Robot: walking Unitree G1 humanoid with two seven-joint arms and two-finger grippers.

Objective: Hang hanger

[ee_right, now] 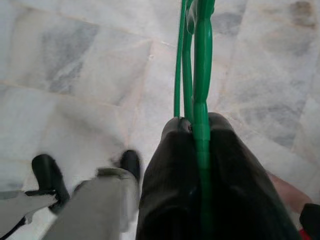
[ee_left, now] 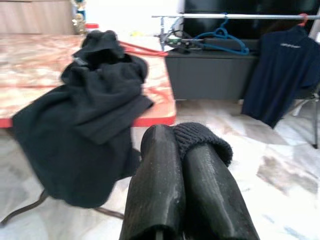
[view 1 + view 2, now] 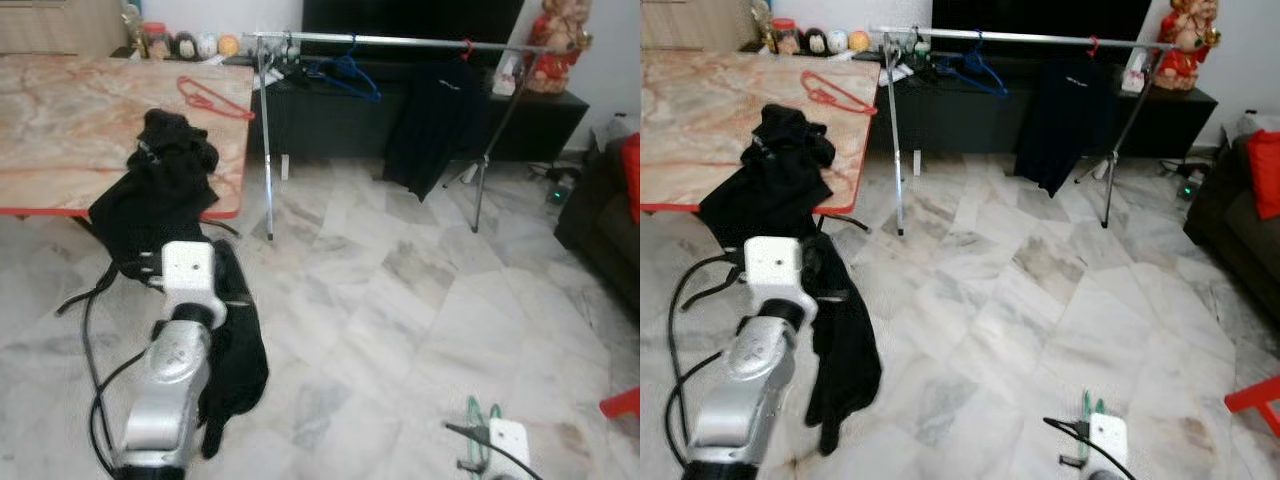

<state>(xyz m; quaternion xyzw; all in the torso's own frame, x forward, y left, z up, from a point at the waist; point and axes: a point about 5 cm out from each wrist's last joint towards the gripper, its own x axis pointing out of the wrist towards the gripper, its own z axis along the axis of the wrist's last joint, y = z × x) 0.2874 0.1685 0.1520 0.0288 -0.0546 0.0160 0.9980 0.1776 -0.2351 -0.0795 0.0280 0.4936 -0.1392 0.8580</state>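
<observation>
My right gripper [image 1: 200, 145] has its two black fingers pressed together on a green hanger [image 1: 196, 65], pinching the wire between them low over the marble floor [image 3: 400, 330]. My left gripper [image 2: 180, 165] is closed on a black garment [image 3: 235, 350], a ribbed cuff bunched at its fingertips; the cloth hangs down beside my silver left arm [image 3: 175, 390]. More of that black garment is heaped on the marble-topped table [image 3: 60, 130], draping over its red front edge near the right corner. A red hanger [image 3: 205, 97] lies near the table's far right corner. Beyond stands a metal clothes rail [image 3: 400, 42], carrying a blue hanger [image 3: 345, 70] and a dark shirt [image 3: 435, 120].
</observation>
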